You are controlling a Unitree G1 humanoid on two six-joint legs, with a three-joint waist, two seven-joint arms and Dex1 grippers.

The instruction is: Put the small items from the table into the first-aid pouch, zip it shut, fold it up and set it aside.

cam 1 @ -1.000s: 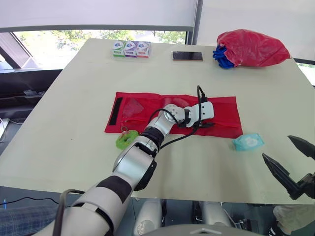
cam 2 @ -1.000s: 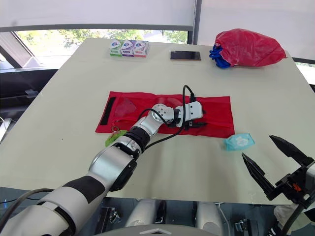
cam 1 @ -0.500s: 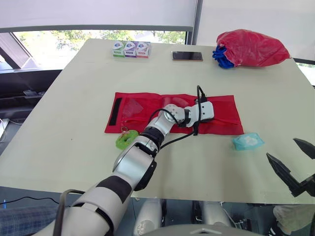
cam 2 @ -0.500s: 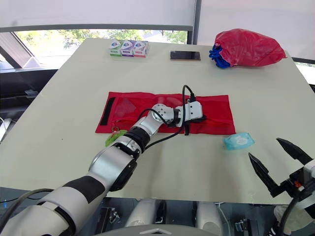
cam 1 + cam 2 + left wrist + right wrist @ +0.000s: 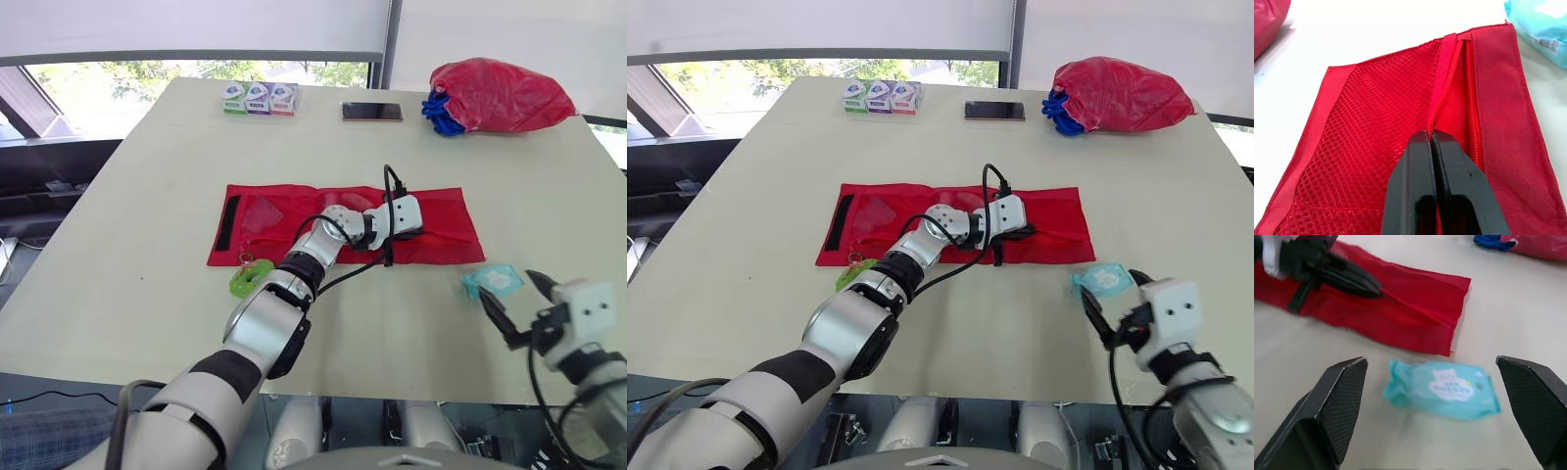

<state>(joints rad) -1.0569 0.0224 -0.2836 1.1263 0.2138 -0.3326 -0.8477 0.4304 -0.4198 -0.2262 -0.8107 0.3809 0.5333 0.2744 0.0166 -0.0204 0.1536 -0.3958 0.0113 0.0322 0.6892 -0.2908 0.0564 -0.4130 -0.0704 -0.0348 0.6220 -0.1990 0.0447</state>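
Two black fingers of the left gripper [image 5: 1431,133] are pressed together on the zipper [image 5: 1446,68] of the red first-aid pouch [image 5: 284,201], which lies unfolded and flat at the middle of the table [image 5: 147,196]. Beyond the fingertips the zipper gapes open. The right gripper [image 5: 1431,360] hovers, fingers spread wide, near a teal wipes packet [image 5: 1449,387] lying just beside the pouch's right front corner. A green item [image 5: 245,281] sits just beside the pouch's left front edge.

Pale table [image 5: 147,196] (windows [image 5: 118,73] behind)
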